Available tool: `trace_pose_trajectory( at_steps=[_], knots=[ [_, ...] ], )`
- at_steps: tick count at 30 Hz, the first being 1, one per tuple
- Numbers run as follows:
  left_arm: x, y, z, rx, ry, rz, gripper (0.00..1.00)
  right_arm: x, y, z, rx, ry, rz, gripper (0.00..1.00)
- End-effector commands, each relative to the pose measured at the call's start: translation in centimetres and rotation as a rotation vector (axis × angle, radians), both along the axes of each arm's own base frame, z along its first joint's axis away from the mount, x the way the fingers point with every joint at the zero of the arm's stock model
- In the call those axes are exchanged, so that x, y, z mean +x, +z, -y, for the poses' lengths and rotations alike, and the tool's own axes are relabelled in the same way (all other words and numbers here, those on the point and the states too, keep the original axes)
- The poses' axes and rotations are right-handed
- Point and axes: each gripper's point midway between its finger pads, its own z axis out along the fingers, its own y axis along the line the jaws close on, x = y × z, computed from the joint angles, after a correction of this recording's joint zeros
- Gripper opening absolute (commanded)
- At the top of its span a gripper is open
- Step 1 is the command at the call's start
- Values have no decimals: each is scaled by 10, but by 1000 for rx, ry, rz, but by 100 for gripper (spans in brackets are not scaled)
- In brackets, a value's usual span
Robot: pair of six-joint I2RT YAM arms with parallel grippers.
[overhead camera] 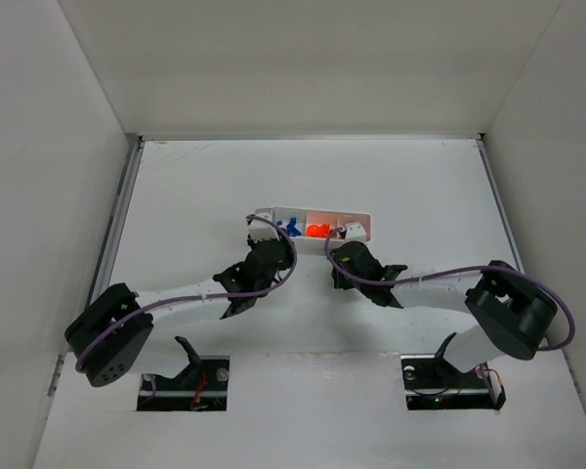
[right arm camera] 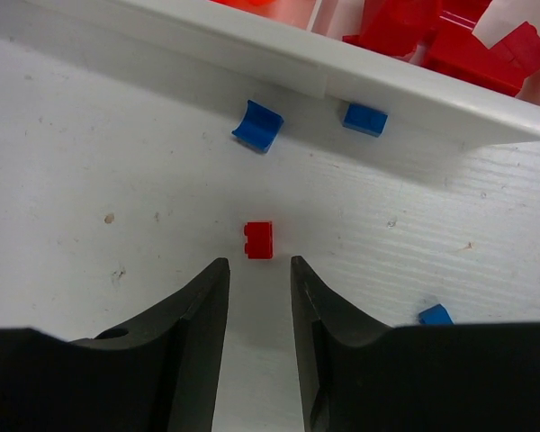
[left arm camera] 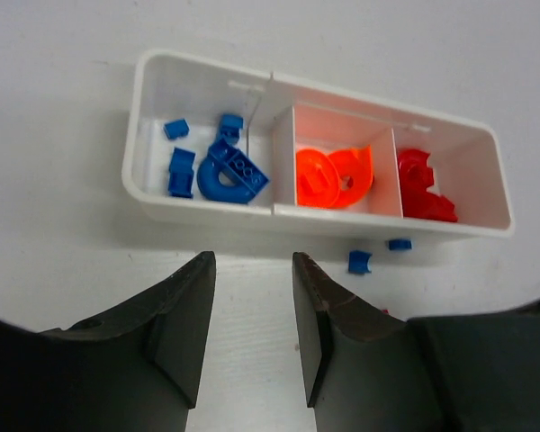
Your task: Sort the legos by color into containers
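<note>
The white three-compartment tray (overhead camera: 362, 232) lies mid-table. In the left wrist view its rim (left arm camera: 153, 193) encloses blue legos (left arm camera: 229, 175) on the left, orange legos (left arm camera: 335, 177) in the middle and red legos (left arm camera: 423, 184) on the right. Two loose blue pieces (left arm camera: 359, 261) lie on the table by its near wall. My left gripper (left arm camera: 252, 261) is open and empty just short of the tray. My right gripper (right arm camera: 259, 265) is open, with a small red brick (right arm camera: 259, 239) on the table just beyond its fingertips. A curved blue piece (right arm camera: 258, 126) and a blue brick (right arm camera: 365, 119) lie against the tray wall (right arm camera: 252, 49).
Another blue piece (right arm camera: 435, 315) lies on the table beside my right finger. White walls enclose the table on the left, back and right. Both arms reach in side by side, the left (overhead camera: 264, 256) and the right (overhead camera: 350, 256) close to each other.
</note>
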Motion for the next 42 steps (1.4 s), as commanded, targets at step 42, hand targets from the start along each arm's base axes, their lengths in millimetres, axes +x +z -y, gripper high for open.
trace_pose_trajectory(
  at_steps=[42],
  knots=[
    [-51, -24, 80, 33, -180, -34, 38, 93, 111, 44, 153, -232, 266, 23]
  ],
)
